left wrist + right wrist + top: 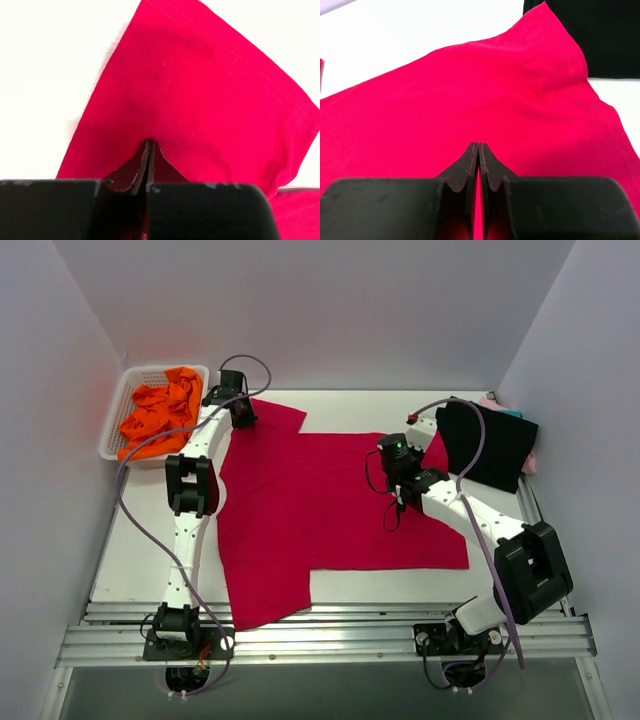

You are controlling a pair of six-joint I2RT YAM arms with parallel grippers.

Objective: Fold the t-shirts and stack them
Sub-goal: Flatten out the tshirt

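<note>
The large crimson-red t-shirt (pixel 330 505) lies spread across the table. My left gripper (pixel 238 412) is shut on its far left sleeve (pixel 200 100), and the cloth puckers at the fingertips (pixel 149 144). My right gripper (pixel 398 455) is shut with its tips raised above the shirt's body near the far right corner (pixel 540 40), a strip of red showing between the fingers (pixel 470 165). The black t-shirt (pixel 487 443) lies folded at the right back, on top of the pink one (pixel 531 462) and the teal one (pixel 511 413). The red corner touches it.
A white basket (pixel 118 412) at the back left holds crumpled orange cloth (pixel 160 410). White walls close in the table on three sides. Metal rails (pixel 330 635) run along the near edge by the arm bases.
</note>
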